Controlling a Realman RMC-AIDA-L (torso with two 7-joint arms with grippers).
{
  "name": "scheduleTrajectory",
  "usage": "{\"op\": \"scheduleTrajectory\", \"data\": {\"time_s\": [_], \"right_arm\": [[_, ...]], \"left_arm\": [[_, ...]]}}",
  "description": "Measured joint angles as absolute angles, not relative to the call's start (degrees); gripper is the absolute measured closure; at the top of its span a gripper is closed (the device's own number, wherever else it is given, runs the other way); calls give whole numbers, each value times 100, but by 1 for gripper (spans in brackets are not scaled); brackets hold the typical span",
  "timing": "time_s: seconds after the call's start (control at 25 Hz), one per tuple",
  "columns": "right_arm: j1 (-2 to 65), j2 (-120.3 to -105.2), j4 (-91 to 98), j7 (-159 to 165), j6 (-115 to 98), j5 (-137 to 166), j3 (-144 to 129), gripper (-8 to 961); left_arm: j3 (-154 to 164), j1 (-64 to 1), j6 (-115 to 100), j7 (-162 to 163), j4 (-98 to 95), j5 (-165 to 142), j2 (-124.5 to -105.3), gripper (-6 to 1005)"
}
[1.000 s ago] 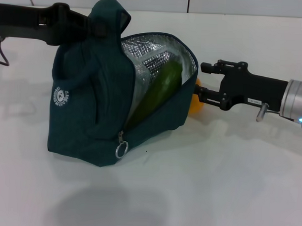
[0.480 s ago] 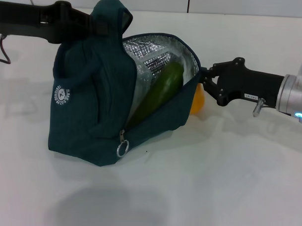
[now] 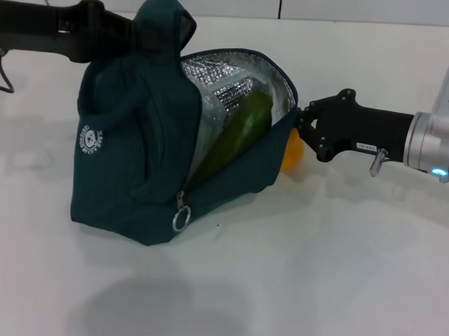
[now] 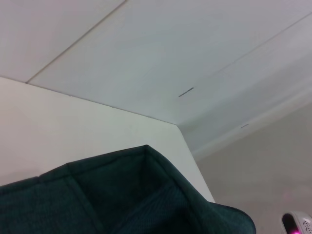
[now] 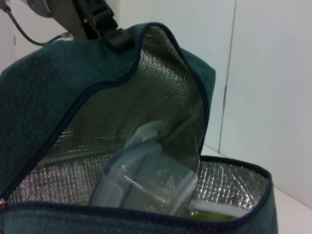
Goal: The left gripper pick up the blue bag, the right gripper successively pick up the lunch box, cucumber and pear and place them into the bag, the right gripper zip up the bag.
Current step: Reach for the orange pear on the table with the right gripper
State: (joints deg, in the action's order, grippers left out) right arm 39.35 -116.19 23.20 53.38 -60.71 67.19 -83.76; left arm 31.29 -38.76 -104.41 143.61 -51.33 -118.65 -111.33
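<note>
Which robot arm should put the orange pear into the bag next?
Probably the right one. The right gripper is at the open mouth of the blue bag, with the pear right by its fingers. The left gripper is busy up at the bag's top handles, holding it up.

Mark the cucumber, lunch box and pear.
cucumber [image 3: 240, 132], head view, middle of its green body inside the bag.
lunch box [image 5: 146, 178], right wrist view, clear lid face.
pear [image 3: 291, 150], head view, orange sliver behind the bag's edge.
</note>
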Motion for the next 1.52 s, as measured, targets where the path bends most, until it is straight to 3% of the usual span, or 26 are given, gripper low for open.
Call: {"op": "scheduleTrajectory", "data": {"time_s": [0.36,0.88,1.16,1.48,1.52], "right_arm": [[3792,-11569,2387,5336,-6237,6328,-8335,953],[3239,-11408,2712,5676,-7058,6202,-7290,892],[3256,-11586,2637,5573,-6819,6390,-7551,859],[3416,-11602,2513,5543,-6626,6399,-8008,822],[3440,-11607,2513,5553,-6563,6398,-8050,753]], "left_arm": [[3120,-3852,-10441,14353,-5133,-11863,-11124,958],[3120,-3823,-10450,14352,-5110,-11855,-11117,958],[3118,-3813,-10446,14353,-5100,-11746,-11115,958],[3047,-3764,-10435,14294,-5099,-11707,-11127,958],[3047,-3763,-10434,14291,-5099,-11707,-11128,958]]}}
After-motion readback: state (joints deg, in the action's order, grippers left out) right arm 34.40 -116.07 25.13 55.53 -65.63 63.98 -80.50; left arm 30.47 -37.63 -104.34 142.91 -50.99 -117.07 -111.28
